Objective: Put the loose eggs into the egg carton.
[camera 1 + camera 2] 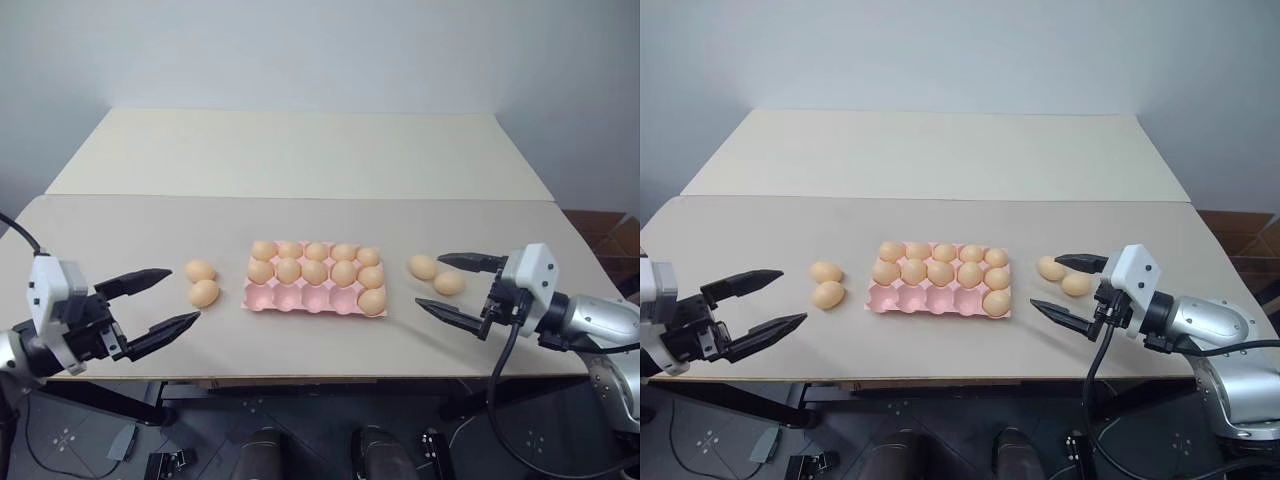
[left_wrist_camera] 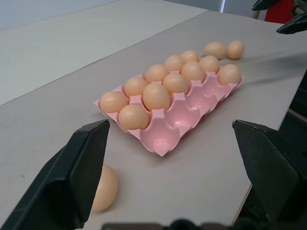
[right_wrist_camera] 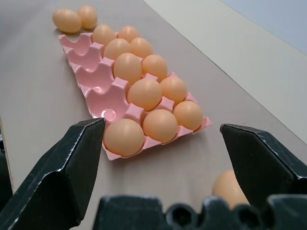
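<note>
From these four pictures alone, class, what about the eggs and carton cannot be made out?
- Right wrist view: one loose egg is half hidden by the right gripper's finger.
- Left wrist view: another loose egg sits behind the left gripper's finger.

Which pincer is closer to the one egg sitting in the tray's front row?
Right. That egg lies at the tray's right end; the right pincer hovers just beyond it, the left pincer past the tray's other end.
</note>
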Robot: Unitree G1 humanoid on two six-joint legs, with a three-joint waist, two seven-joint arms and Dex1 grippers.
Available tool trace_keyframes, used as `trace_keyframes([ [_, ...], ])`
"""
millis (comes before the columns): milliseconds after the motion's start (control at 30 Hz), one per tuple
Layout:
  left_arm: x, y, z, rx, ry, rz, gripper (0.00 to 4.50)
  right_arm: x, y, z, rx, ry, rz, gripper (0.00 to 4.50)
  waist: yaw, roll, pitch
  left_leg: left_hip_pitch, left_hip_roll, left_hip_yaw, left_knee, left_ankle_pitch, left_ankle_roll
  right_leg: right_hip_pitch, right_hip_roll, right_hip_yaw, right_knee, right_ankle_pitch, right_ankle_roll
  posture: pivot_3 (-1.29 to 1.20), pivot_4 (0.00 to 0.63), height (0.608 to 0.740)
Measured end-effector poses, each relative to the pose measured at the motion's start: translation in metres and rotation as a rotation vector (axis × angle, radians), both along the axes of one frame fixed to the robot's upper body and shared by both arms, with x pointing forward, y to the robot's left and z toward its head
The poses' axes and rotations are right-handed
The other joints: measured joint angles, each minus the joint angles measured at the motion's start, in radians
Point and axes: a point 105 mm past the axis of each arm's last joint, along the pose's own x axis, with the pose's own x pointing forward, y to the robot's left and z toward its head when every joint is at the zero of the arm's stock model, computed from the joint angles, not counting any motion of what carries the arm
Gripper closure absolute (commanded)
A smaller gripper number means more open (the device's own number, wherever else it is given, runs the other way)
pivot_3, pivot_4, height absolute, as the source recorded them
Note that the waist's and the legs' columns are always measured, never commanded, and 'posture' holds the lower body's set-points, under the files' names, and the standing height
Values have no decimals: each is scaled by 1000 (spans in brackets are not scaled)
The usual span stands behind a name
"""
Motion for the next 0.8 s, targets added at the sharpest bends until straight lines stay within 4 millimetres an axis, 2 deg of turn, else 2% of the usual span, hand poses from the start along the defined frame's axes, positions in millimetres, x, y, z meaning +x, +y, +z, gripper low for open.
trace_keyframes([
  [233,1,1,8,-31,-26,14,47,3,0,2,1,-7,0,0,0,0,0,0,0,0,0,0,0,0,0,0,0,0,0,0,150,740],
  [467,0,2,7,-29,-12,9,47,4,-1,1,-4,-3,3,0,0,0,0,0,0,0,0,0,0,0,0,0,0,0,0,0,150,740],
  [800,-3,-1,2,-19,5,0,47,9,-16,3,-50,3,-43,0,0,0,0,0,0,0,0,0,0,0,0,0,0,0,0,0,150,740],
])
